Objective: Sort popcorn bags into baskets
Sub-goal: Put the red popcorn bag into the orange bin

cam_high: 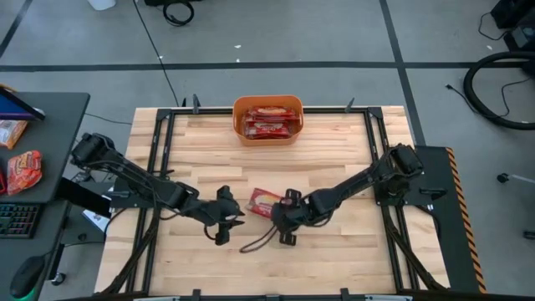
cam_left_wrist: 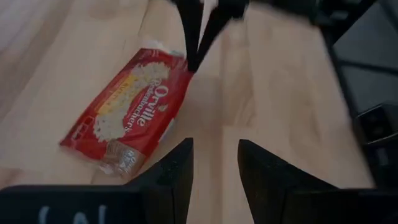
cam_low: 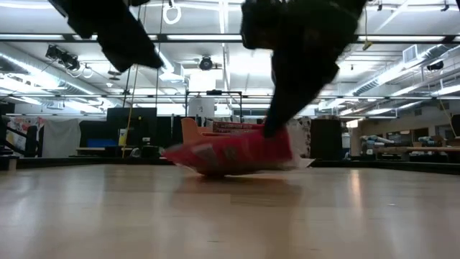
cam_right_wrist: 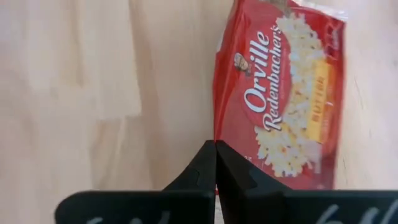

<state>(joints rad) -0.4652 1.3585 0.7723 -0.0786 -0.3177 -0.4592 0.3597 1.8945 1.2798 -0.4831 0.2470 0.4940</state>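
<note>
One red popcorn bag [cam_high: 265,201] lies near the middle of the table, toward its near edge; it also shows in the left wrist view [cam_left_wrist: 134,112] and the right wrist view [cam_right_wrist: 280,93]. My right gripper [cam_high: 282,214] [cam_right_wrist: 216,163] is shut on it. My left gripper [cam_high: 226,216] [cam_left_wrist: 214,165] is open, just left of the bag and touching nothing. The orange basket [cam_high: 240,107] stands at the middle of the far edge, with several red popcorn bags [cam_high: 267,124] lying flat inside it. My right gripper pinches the bag's long side edge [cam_right_wrist: 216,138], near a corner [cam_left_wrist: 185,65], between its two shut fingers. The fingers [cam_left_wrist: 198,37] come slanting down from the table's right. In the low view the held end [cam_low: 277,144] is raised and the bag [cam_low: 215,162] tilts down to the table.
A dark cable [cam_high: 259,241] loops from my right gripper, above the table. Black frame rails [cam_high: 163,146] run along the table's sides. A side desk on the left holds an orange-red snack packet [cam_high: 23,171]. Bare wood [cam_high: 267,167] lies between the bag and the basket.
</note>
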